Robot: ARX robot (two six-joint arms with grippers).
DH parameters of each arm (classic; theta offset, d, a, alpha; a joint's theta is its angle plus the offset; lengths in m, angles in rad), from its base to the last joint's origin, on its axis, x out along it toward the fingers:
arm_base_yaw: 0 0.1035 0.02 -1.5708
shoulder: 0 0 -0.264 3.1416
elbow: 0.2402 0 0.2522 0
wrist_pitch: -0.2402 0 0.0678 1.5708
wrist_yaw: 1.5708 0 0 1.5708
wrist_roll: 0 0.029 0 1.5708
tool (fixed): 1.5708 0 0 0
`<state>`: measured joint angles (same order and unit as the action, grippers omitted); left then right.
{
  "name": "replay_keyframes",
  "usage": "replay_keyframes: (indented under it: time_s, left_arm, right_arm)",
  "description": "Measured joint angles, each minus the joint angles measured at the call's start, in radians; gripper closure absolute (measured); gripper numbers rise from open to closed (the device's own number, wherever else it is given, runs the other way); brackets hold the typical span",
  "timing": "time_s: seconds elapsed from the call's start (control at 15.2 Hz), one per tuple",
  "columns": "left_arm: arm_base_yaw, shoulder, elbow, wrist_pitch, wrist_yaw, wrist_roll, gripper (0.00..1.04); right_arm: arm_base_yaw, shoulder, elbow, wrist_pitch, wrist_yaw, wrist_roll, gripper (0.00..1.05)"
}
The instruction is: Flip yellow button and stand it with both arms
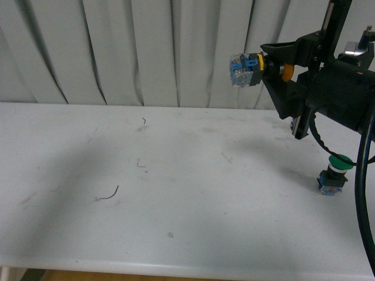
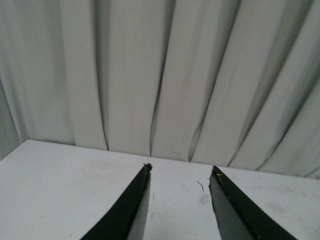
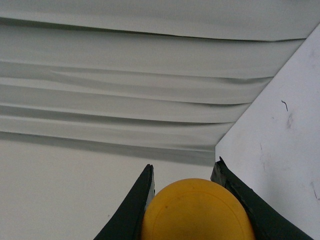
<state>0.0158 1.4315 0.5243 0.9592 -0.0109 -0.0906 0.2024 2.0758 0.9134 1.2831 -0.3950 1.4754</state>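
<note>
Aloft at two o'clock, the yellow button [image 1: 246, 63] lies sideways, clenched in the right end effector [image 1: 270, 65] above the table [image 1: 176, 193]. The left end effector [image 2: 181, 171] is released, jaws spread apart.

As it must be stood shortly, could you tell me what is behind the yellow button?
Only the pleated white curtain shows behind the yellow button, which the right claw holds above the table. The claw itself hides whatever lies behind the cap.

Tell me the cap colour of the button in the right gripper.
Orange-yellow. The cap of the yellow button shows best in the right wrist view.
</note>
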Motion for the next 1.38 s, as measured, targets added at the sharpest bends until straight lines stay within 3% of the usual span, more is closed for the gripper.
replay_keyframes:
  time_s: [0.2,0.66,0.72,1.38]
  left_arm:
    - [-0.021,-0.098,-0.187,0.002,0.014,0.066,1.04]
    - [-0.016,-0.445,-0.412,-0.094,0.010,0.073,1.03]
    - [-0.016,-0.441,-0.449,-0.025,0.010,0.073,1.03]
    - [-0.016,-0.925,-0.515,-0.460,0.010,0.073,1.03]
  right_arm:
    - [0.006,-0.001,0.002,0.000,-0.017,-0.007,0.71]
    - [0.001,-0.023,0.029,0.000,-0.025,-0.010,0.71]
    - [0.000,-0.024,0.031,0.000,-0.025,-0.011,0.71]
    - [0.020,-0.024,0.047,0.000,-0.026,-0.018,0.71]
